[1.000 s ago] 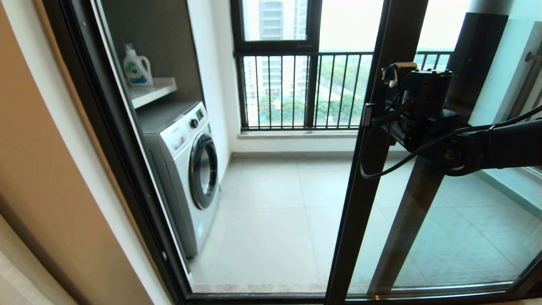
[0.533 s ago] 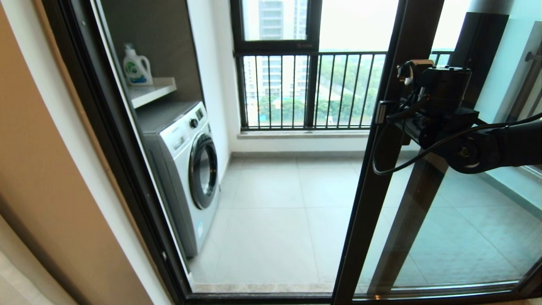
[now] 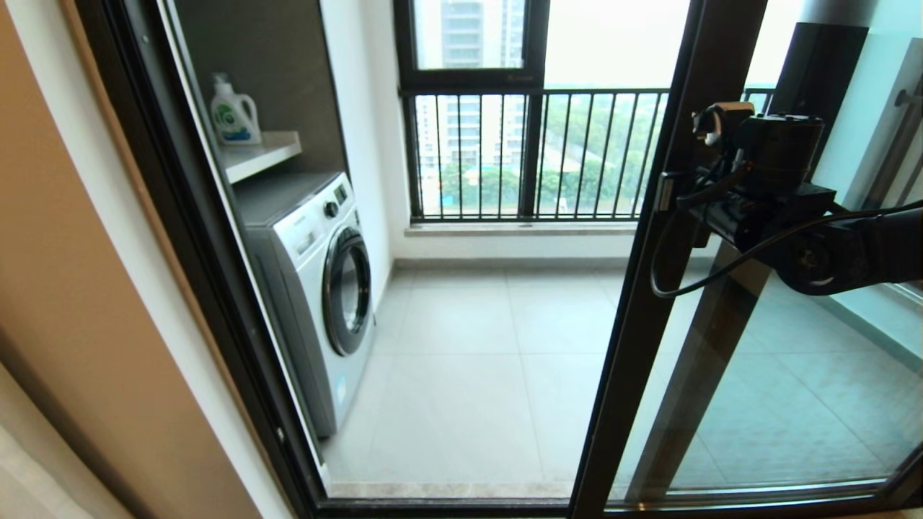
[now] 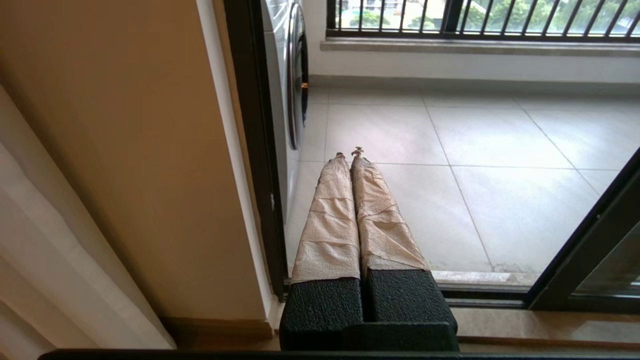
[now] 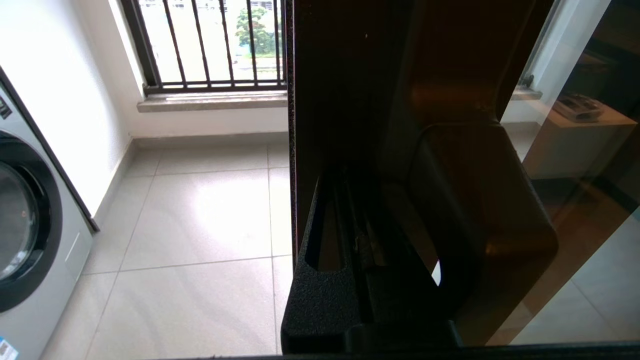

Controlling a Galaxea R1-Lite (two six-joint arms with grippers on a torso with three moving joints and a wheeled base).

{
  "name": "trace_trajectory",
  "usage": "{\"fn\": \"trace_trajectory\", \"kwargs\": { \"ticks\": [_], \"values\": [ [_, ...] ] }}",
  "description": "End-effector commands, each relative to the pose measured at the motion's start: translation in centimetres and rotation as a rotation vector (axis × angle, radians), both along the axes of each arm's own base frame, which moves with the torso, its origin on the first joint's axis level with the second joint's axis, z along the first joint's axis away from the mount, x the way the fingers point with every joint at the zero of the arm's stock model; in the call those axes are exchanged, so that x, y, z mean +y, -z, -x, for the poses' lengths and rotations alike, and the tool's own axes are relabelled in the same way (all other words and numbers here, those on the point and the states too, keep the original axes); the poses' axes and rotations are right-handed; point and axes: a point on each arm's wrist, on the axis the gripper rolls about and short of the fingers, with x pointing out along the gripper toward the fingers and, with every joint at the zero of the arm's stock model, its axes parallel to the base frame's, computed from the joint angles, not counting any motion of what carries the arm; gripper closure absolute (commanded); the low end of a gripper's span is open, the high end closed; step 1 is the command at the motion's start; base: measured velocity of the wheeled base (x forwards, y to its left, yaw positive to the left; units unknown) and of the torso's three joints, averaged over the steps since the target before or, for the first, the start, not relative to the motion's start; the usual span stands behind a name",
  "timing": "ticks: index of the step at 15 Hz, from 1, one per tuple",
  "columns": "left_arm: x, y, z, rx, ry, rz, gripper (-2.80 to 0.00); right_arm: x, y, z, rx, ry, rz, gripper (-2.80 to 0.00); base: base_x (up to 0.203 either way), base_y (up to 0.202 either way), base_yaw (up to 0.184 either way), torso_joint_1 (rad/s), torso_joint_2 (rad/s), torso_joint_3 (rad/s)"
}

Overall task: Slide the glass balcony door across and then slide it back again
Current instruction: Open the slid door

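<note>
The door (image 3: 649,303) stands at about 3 o'clock of the opening, well apart from the washer (image 3: 317,288) at 9, so the doorway gapes wide. I'd judge the first slide nearly done, the return untouched. The right gripper (image 3: 674,191) sits against the door's edge post; I cannot tell how its jaws stand. The left gripper (image 4: 349,155) idles low, jaws pressed together.

Grey-tiled balcony floor (image 3: 469,375), washing machine (image 3: 317,288), detergent bottle (image 3: 232,112) on shelf (image 3: 259,155), barred window (image 3: 519,151), daylight
</note>
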Motion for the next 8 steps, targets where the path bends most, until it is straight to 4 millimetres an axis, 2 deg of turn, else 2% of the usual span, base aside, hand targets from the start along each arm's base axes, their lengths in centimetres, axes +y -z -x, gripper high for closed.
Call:
{"fn": "trace_trajectory", "kwargs": {
  "ticks": [1, 8],
  "values": [
    [0.0, 0.0, 0.0, 0.002, 0.000, 0.000, 0.00, -1.5, -0.3, 0.3, -0.009, 0.018, 0.002, 0.00, 0.000, 0.000, 0.000, 0.000, 0.00, 0.000],
    [0.0, 0.0, 0.0, 0.002, 0.000, 0.000, 0.00, -4.3, -0.4, 0.7, -0.006, 0.061, 0.004, 0.00, 0.000, 0.000, 0.000, 0.000, 0.00, 0.000]
  ]
}}
